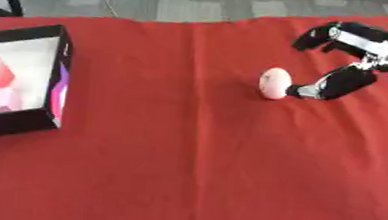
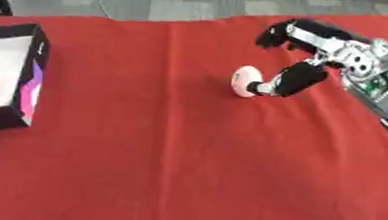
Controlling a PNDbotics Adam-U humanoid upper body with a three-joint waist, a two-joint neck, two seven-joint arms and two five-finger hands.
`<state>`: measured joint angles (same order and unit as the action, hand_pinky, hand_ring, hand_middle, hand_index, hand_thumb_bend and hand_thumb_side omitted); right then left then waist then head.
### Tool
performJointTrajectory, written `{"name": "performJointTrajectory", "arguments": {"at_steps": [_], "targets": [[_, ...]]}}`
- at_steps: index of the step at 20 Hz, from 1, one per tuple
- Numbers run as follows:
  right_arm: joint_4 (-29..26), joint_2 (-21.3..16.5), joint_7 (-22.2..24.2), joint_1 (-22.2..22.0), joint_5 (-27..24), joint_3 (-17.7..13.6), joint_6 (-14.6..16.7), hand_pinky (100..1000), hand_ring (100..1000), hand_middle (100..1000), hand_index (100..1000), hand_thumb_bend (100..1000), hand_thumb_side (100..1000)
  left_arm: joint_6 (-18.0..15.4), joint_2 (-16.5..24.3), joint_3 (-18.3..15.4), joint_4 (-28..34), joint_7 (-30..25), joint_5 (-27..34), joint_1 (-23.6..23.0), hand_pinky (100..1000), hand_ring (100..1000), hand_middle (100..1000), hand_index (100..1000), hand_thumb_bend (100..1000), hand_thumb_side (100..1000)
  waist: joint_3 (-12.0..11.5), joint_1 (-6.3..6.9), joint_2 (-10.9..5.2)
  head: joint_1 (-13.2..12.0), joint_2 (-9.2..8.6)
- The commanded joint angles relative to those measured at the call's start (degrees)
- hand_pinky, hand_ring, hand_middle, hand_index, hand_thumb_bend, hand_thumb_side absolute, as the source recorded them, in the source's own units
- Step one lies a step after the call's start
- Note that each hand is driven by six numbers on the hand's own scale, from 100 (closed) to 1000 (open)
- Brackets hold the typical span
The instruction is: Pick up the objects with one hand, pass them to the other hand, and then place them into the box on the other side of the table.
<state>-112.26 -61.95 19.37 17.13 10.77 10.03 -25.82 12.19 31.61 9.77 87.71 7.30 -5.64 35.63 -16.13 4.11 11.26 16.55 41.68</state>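
Box (image 1: 21, 117): at the left edge of the table, black-walled and open-topped with a white floor; pink shapes lie inside, one a blocky red-pink piece, the rest too soft to name.

Cloth (image 1: 183, 171): red, covering the whole table; bare between the box and the ball.

Ball: pale pink, resting on the cloth right of centre, well apart from the box.

Long axis: none shows; it looks equally round all over, with no narrower end.

Right hand (image 2: 326, 46): comes in from the right, spread open and holding nothing; the thumb tip (image 1: 297, 91) touches or nearly touches the object's right flank, and the fingers (image 1: 314, 37) arch above and behind it, clear of it.

Left hand: not seen in either view.

Step in hand: reaching to grasp the object, by my reading; it is not yet lifted.

Doing it well: bring the fingers down on the far-left flank, opposite the thumb, so the pinch crosses the middle. Thumb pressure alone would likely roll a rounded thing leftward. Leave one side exposed for the left hand.
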Motion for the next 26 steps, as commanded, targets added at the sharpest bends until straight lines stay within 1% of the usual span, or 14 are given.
{"name": "performJointTrajectory", "arguments": {"at_steps": [1, 5, 11, 15, 19, 22, 26], "targets": [[1.3, -2.1, -0.6, 0.7, 0.9, -0.6, 0.1, 863, 870, 771, 816, 470, 235, 0.0, 0.9, -0.2, 1.5, 0.1, 0.2, 1.2, 805, 764, 640, 780, 100, 662, -0.2, -0.54, 0.31, 0.5, -1.11], [2.4, -2.5, -2.0, 0.4, 1.1, -1.0, 0.9, 871, 870, 773, 818, 465, 217, 0.0, 1.2, -0.2, 2.2, 0.0, 0.2, 1.6, 806, 764, 641, 779, 100, 658, -0.9, -0.55, 1.32, 1.0, -1.73], [5.7, -3.0, -3.4, 0.2, 3.2, -1.9, 0.6, 872, 865, 770, 819, 464, 202, 0.2, 1.1, -0.2, 2.6, -0.2, 0.2, 1.4, 806, 765, 642, 779, 100, 661, -1.6, -0.25, 2.28, 1.7, -2.81], [8.6, -2.2, -4.1, 0.6, 1.8, -1.7, 0.9, 861, 862, 764, 817, 437, 193, 0.2, 0.7, -0.1, 2.7, -0.2, 0.2, 1.5, 806, 765, 642, 779, 100, 662, -2.0, 0.02, 2.77, 2.0, -3.54], [10.5, -2.0, -4.5, 0.6, 1.0, -1.5, 1.5, 857, 862, 763, 816, 413, 181, 0.3, 0.1, 0.0, 2.9, -0.4, 0.2, 1.9, 807, 765, 643, 779, 100, 663, -2.9, 0.41, 3.41, 2.2, -4.16], [11.9, -2.0, -4.8, 0.5, 0.4, -1.6, 1.8, 856, 861, 762, 816, 416, 177, 0.3, -0.3, 0.1, 3.1, -0.6, 0.2, 2.2, 807, 765, 643, 779, 100, 663, -3.7, 0.55, 3.83, 2.4, -4.13], [12.8, -2.0, -4.4, 0.2, -0.6, -1.7, 2.4, 853, 860, 760, 815, 425, 165, 0.5, -0.6, 0.1, 3.1, -0.5, 0.1, 2.1, 807, 766, 644, 779, 100, 667, -4.1, 0.62, 4.11, 2.7, -3.68]]}}
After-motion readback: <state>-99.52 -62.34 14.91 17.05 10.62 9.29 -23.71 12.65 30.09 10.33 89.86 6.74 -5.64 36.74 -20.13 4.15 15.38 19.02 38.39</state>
